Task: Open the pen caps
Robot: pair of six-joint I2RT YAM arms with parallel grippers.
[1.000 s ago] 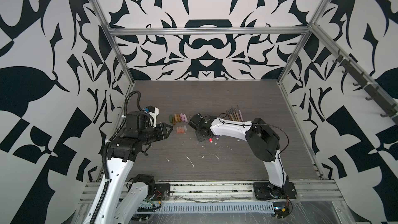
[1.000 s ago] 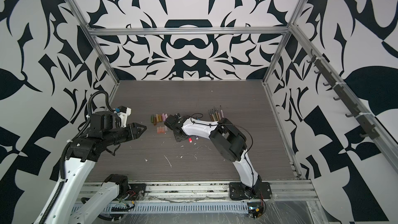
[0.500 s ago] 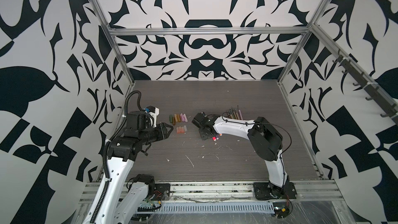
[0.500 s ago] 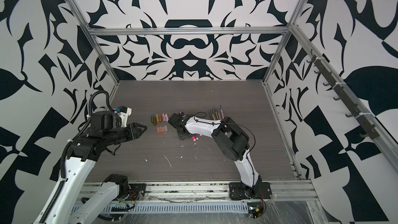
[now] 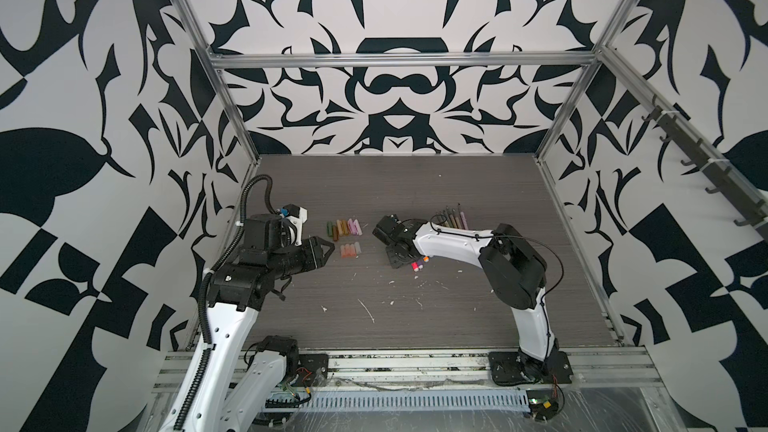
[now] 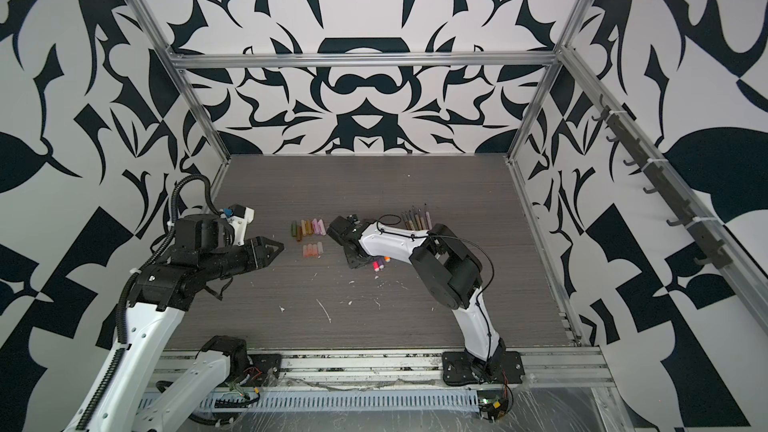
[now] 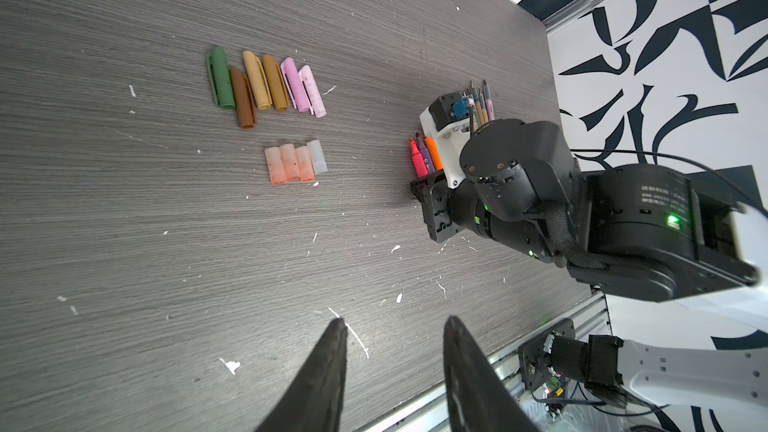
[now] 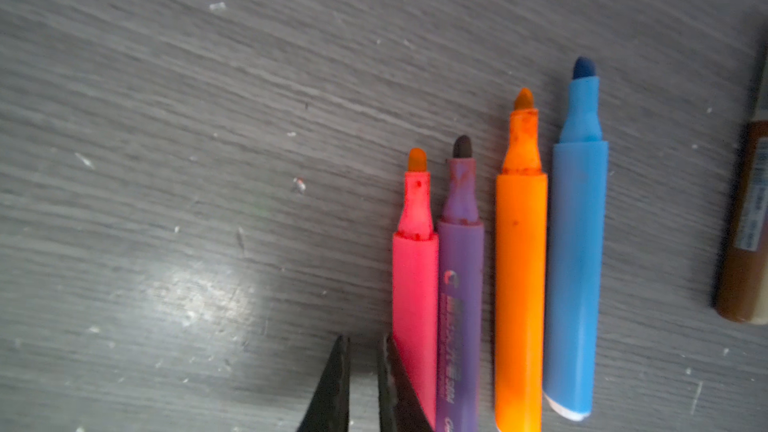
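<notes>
Pen caps [image 7: 256,81] off, two neat rows; pens [image 8: 519,263] bare-tipped.

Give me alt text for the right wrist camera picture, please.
Four uncapped markers, pink, purple, orange and blue, lie side by side on a wood-grain table, tips pointing one way. The right gripper, jaws slightly apart and empty, sits beside the pink one; a brown pen lies farther off.

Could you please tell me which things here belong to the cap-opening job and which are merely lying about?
Job: coloured caps, pale caps, bright markers, thin pens.
Lying about: white scraps on the table.
</notes>
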